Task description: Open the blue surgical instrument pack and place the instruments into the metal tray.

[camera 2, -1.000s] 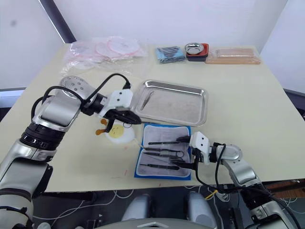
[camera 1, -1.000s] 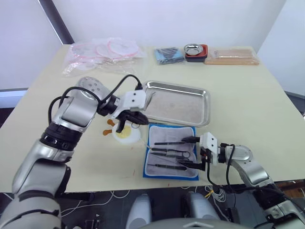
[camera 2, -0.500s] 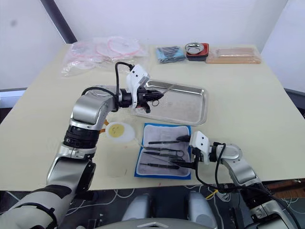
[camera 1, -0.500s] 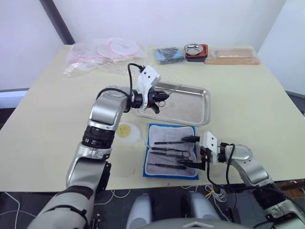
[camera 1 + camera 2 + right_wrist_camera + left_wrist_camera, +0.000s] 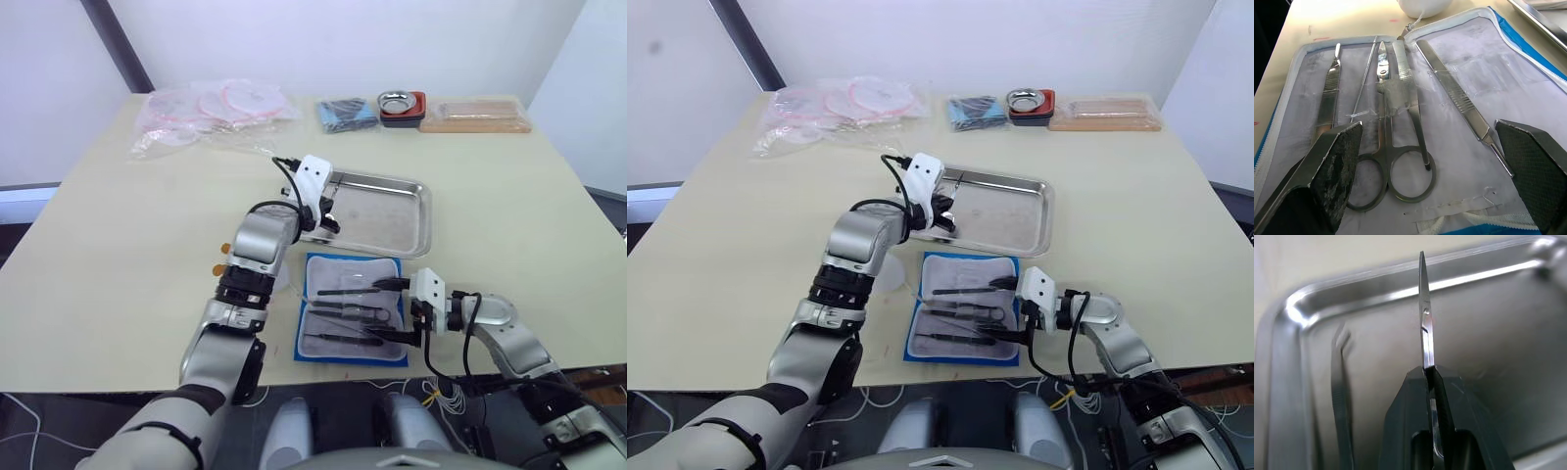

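The blue surgical instrument pack (image 5: 333, 266) lies open flat near the table's front edge, pale lining up. On the lining rest several instruments: ring-handled scissors (image 5: 1400, 147), straight tweezers (image 5: 1464, 107) and a slim handle (image 5: 1327, 98). My right gripper (image 5: 395, 311) stands open at the pack's right edge, its fingers (image 5: 1337, 156) either side of the instruments and touching none. Behind the pack is the metal tray (image 5: 387, 220). My left gripper (image 5: 323, 211) hangs over the tray's left end, shut on a pair of scissors (image 5: 1425, 313). One pair of tweezers (image 5: 1339, 382) lies in the tray beside it.
Along the table's far edge sit clear plastic bags (image 5: 211, 113), a dark blue bundle (image 5: 346, 113), a small metal bowl in a red holder (image 5: 402, 106) and a flat tan packet (image 5: 480, 116). A white round object (image 5: 1422, 5) lies just beyond the pack's left end.
My left arm swung from the table left of the pack over to the tray's left end, carrying the scissors. The right gripper stayed in place, open.
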{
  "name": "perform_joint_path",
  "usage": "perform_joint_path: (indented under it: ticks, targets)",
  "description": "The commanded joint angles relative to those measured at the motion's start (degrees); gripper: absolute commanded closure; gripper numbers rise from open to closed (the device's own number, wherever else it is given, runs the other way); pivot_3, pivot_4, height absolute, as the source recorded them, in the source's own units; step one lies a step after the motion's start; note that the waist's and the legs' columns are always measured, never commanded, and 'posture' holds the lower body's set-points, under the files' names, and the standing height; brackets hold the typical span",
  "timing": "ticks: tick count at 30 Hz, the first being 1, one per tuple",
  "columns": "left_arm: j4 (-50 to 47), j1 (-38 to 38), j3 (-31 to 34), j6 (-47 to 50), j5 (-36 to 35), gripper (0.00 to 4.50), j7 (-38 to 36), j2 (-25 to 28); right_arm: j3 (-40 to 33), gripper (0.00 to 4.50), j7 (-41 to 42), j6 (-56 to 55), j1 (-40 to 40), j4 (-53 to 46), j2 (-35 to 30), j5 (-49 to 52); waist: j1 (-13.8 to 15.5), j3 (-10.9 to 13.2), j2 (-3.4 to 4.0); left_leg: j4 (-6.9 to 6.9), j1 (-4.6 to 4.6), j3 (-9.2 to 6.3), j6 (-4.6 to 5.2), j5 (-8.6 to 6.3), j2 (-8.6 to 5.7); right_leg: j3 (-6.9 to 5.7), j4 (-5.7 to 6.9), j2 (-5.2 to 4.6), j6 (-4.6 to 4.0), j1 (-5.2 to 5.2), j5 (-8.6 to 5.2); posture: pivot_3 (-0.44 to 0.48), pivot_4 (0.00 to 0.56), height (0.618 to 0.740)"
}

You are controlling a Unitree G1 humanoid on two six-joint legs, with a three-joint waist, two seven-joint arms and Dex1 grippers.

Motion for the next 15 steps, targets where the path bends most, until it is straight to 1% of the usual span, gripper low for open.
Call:
perform_joint_path:
  ticks: [1, 4, 11, 15]
  targets:
    - [0.7, -2.0, 1.7, 1.5, 0.4, 4.44, 3.0, -0.5, 3.9, 0.0, -2.1, 4.2, 4.8, 9.0, -1.5, -6.7, 0.0, 0.0, 0.0, 0.0, 0.0, 0.0, 0.0, 0.0, 0.0, 0.0, 0.0, 0.0, 0.0, 0.0, 0.0, 0.0, 0.15, 0.74]
    - [1.8, -2.5, 3.3, 3.5, -0.6, 4.44, 4.3, -0.9, 3.8, 0.0, -2.0, 4.1, 4.8, 9.0, -1.7, -6.7, 0.0, 0.0, 0.0, 0.0, 0.0, 0.0, 0.0, 0.0, 0.0, 0.0, -0.01, 0.0, 0.0, 0.0, 0.0, 0.0, 0.15, 0.74]
    - [5.8, -3.3, 3.1, 2.2, 0.3, 4.44, 5.0, 1.3, 3.9, 0.0, -1.8, 3.8, 4.5, 9.3, -1.7, -6.9, 0.0, 0.0, 0.01, -0.02, 0.01, -0.01, -0.02, 0.0, 0.0, -0.02, -0.01, -0.01, 0.0, 0.0, 0.0, 0.0, 0.15, 0.74]
    - [8.0, -3.7, 2.6, 0.8, 0.6, 4.44, 5.3, 1.5, 4.0, 0.0, -1.8, 3.6, 4.3, 9.6, -1.6, -6.9, 0.0, 0.0, 0.02, -0.02, 0.01, -0.01, -0.02, 0.0, -0.01, -0.02, -0.02, -0.02, 0.0, 0.01, 0.0, 0.0, 0.15, 0.74]
